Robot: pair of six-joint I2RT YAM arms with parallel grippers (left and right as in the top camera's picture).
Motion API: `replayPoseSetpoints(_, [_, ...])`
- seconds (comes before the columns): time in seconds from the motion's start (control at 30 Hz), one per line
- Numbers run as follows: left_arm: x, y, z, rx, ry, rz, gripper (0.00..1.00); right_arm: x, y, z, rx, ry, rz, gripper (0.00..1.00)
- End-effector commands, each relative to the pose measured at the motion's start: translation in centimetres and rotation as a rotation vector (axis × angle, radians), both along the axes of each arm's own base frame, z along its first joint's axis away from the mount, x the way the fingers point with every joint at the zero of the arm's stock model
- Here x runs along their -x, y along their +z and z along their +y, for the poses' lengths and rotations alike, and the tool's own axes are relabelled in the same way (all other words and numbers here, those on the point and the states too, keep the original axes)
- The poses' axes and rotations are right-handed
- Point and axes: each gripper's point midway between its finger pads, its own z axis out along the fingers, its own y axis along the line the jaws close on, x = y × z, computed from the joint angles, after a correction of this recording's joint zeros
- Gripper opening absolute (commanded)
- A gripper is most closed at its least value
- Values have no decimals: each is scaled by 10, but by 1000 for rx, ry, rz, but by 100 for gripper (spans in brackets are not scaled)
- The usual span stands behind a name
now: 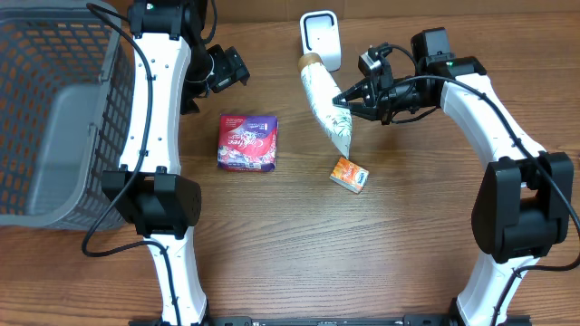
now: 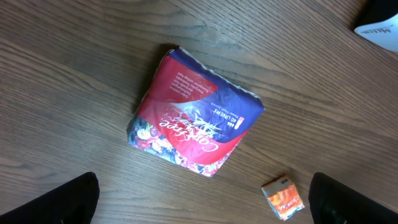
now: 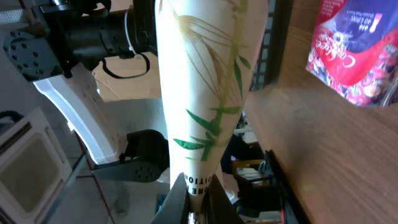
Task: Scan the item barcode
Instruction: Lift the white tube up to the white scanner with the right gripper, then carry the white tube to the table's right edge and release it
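The item, a white tube (image 1: 322, 95) printed with green bamboo, hangs above the table, tilted, its brown cap end close to the white scanner (image 1: 321, 38). My right gripper (image 1: 346, 101) is shut on the tube's flat tail end; in the right wrist view the tube (image 3: 202, 81) rises straight out of that gripper (image 3: 199, 208). No barcode shows in any view. My left gripper (image 1: 227, 71) stands wide open above the table, with nothing between its fingers (image 2: 56, 202).
A red and blue packet (image 1: 246, 143) lies flat at mid table, below the left gripper (image 2: 202, 202). A small orange box (image 1: 349, 174) lies right of it. A grey mesh basket (image 1: 54, 118) fills the left side.
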Motion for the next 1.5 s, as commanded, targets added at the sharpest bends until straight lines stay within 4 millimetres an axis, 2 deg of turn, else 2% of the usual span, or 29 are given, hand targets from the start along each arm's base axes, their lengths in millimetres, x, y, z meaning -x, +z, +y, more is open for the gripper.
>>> replayPoseSetpoints(0.0, [0,-3,-1,-3,-15,9,100,-13,6,-1,58,-38,-49,4])
replayPoseSetpoints(0.03, [0,-3,-1,-3,-15,9,100,-27,-15,-4,195,-116,-25,4])
replayPoseSetpoints(0.07, [0,-3,-1,-3,-15,9,100,-36,-27,-7,269,-163,-16,4])
replayPoseSetpoints(0.1, [0,-3,-1,-3,-15,9,100,-54,-49,-16,420,-270,-9,4])
replayPoseSetpoints(0.13, [0,-3,-1,-3,-15,9,100,-70,-63,-25,522,-360,-19,4])
replayPoseSetpoints(0.2, [0,-3,-1,-3,-15,9,100,-95,-73,-37,637,-485,-83,4])
replayPoseSetpoints(0.23, [0,-3,-1,-3,-15,9,100,-113,-73,-43,694,-566,-155,4])
replayPoseSetpoints(0.27, [0,-3,-1,-3,-15,9,100,-119,-72,-44,710,-596,-182,4])
replayPoseSetpoints(0.3, [0,-3,-1,-3,-15,9,100,-134,-67,-46,742,-662,-254,4])
replayPoseSetpoints(0.37, [0,-3,-1,-3,-15,9,100,-149,-61,-46,777,-739,-329,4])
replayPoseSetpoints(0.5, [0,-4,-1,-3,-15,10,100,-178,-32,-34,787,-908,-508,4])
replayPoseSetpoints(0.53, [0,-3,-1,-3,-16,9,100,-182,-26,-29,775,-927,-548,4])
replayPoseSetpoints(0.6, [0,-4,-1,-3,-15,10,100,-190,-7,-5,717,-926,-707,4])
replayPoseSetpoints(0.67, [0,-3,-1,-3,-15,9,100,-195,-6,8,692,-939,-754,4])
replayPoseSetpoints(0.73, [0,-3,-1,-3,-15,9,100,-203,-28,8,725,-984,-718,4])
replayPoseSetpoints(0.87, [0,-3,-1,-3,-15,9,100,-211,-54,10,736,-981,-701,4])
replayPoseSetpoints(1.03, [0,-3,-1,-3,-15,9,100,-216,-73,12,744,-977,-696,4])
replayPoseSetpoints(1.33, [0,-3,-1,-3,-15,9,100,-220,-62,13,727,-990,-727,4])
replayPoseSetpoints(1.47, [0,-3,-1,-3,-15,9,100,-224,-45,12,705,-1009,-745,4])
